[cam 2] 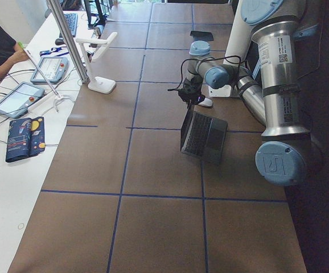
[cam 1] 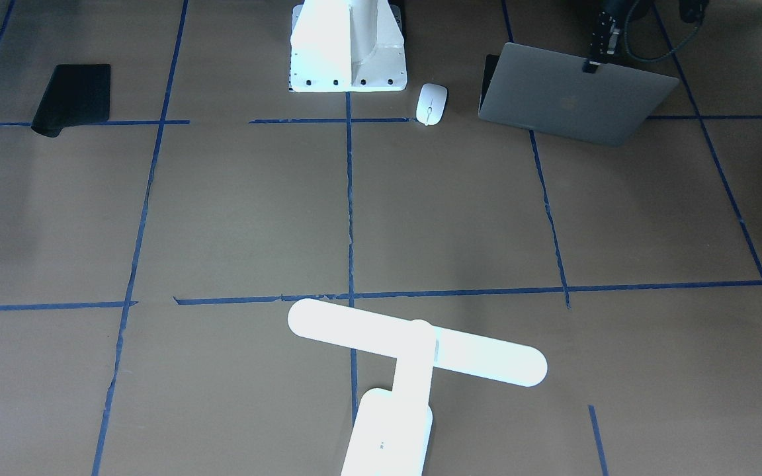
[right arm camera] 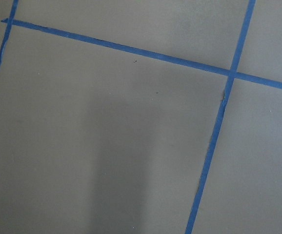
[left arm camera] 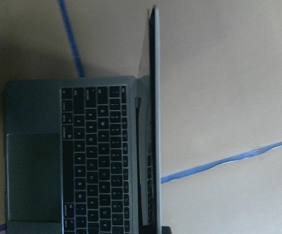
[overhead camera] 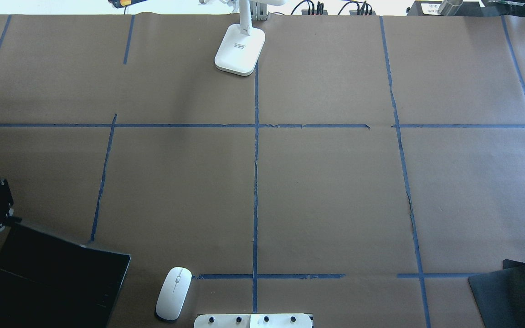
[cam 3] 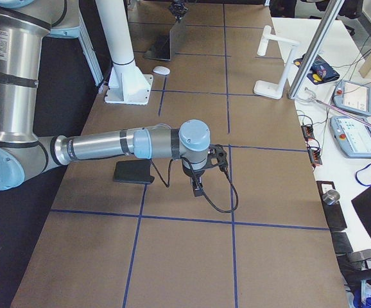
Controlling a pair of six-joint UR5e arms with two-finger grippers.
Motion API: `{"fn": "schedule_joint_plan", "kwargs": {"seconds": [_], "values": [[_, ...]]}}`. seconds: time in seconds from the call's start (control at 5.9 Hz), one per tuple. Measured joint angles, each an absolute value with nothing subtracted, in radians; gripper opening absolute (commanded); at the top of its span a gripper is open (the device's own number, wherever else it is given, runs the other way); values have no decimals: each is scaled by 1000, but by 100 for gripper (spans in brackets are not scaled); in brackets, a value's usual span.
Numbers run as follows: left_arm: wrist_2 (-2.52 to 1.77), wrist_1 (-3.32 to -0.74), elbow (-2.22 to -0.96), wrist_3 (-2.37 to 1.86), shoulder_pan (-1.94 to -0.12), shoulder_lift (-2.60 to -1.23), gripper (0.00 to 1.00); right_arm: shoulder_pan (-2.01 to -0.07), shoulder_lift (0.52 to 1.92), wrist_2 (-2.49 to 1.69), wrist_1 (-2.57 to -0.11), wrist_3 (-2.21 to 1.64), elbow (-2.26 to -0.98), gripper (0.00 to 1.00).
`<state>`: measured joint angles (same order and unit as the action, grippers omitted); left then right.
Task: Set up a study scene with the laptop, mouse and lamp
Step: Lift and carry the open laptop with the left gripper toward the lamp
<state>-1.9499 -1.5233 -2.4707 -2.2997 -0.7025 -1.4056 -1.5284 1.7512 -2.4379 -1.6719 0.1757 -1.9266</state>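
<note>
Space-grey laptop point(cam 1: 576, 99) open, lid near upright, left gripper point(cam 1: 591, 66) seemingly pinching its top edge, right gripper point(cam 3: 198, 188) empty

Left wrist view — close over laptop point(left arm camera: 97, 156)

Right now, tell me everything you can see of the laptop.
The laptop is thin, grey and metal-looking, with a logo on its lid, black keys and a large trackpad. It hangs open, base just above the brown table near the robot's left side, lid raised roughly upright, keyboard toward the robot. The left gripper pinches the lid's top edge. The white mouse lies beside it, apart.
</note>
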Motion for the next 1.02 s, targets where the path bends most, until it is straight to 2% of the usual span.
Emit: {"fn": "schedule_joint_plan", "kwargs": {"seconds": [0.34, 0.68, 1.02], "values": [[-1955, -1431, -2326, -2245, -773, -1651, 0, -1518, 1751, -2439, -1672, 175, -1923, 100], [-1956, -1281, -2098, -2240, -815, -2001, 0, -1510, 1752, -2442, -1672, 175, -1915, 100], [-1958, -1252, -1913, -2290, -820, -2223, 0, -1504, 1751, -2468, -1672, 175, -1898, 100]]}}
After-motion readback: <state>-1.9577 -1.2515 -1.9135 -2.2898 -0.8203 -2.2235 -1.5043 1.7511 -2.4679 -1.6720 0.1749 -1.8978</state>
